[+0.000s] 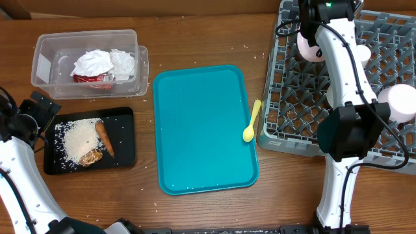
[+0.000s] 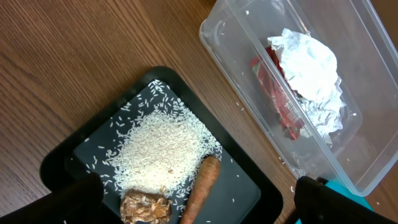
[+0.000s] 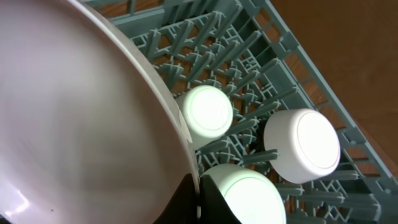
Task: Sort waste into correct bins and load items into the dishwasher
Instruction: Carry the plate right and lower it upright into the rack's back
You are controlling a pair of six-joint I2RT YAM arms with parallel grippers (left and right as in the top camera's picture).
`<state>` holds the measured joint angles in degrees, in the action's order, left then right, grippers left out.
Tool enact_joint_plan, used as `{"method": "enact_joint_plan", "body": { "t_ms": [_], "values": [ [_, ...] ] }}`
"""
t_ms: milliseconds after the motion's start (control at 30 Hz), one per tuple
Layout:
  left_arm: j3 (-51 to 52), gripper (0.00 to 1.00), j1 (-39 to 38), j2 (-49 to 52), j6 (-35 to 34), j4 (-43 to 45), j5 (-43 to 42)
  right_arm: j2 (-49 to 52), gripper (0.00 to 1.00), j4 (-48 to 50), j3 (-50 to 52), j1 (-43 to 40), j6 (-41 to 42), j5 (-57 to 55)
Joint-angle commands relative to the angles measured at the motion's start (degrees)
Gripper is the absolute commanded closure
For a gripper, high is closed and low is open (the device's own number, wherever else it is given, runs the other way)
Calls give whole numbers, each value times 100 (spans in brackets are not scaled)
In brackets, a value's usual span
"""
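Note:
My right gripper is shut on the rim of the pale pink plate, holding it over the grey dish rack. Under it, upturned white cups or bowls stand on the pegs. My left gripper hangs open above the black tray, with the carrot piece and brown chunk below its gap, beside the rice. The clear tub holds crumpled foil and the red-and-white wrapper. The yellow spoon lies across the right edge of the teal tray.
The teal tray lies between the black tray and the rack. A few rice grains are scattered on the wooden table around the trays. The right arm reaches over the rack's left half. A round white dish sits at the rack's right side.

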<state>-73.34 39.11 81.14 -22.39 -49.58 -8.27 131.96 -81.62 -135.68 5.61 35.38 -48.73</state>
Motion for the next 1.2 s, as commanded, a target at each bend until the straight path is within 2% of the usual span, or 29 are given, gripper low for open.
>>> {"method": "enact_joint_plan", "body": {
  "t_ms": [0,267,367,400,433,467,500,667,867,967,1067,1167],
  "values": [
    [-31,0,13,17,-55,9,37,-26,96,-70,-35,9,227,-267],
    [-31,0,13,17,-55,9,37,-26,96,-181,-35,326,232,-264],
    [-31,0,13,17,-55,9,37,-26,90,-131,-35,448,203,-260],
    [-31,0,13,17,-55,9,37,-26,81,-127,-35,481,140,-243],
    [-31,0,13,17,-55,9,37,-26,67,-122,-44,522,-9,-192],
    [-31,0,13,17,-55,9,37,-26,48,-122,-55,560,-136,-149],
    [-31,0,13,17,-55,9,37,-26,45,-127,-57,597,-203,-133],
    [-31,0,13,17,-55,9,37,-116,50,-216,-269,758,-284,282],
    [-31,0,13,17,-55,9,35,-289,49,-297,-505,741,-284,949],
    [-31,0,13,17,-55,9,37,-302,41,-225,-505,695,-284,949],
    [-31,0,13,17,-55,9,37,-293,40,79,-492,516,-315,1224],
    [-31,0,13,17,-55,9,37,-236,35,678,-481,245,-1032,2236]
  ]
}}
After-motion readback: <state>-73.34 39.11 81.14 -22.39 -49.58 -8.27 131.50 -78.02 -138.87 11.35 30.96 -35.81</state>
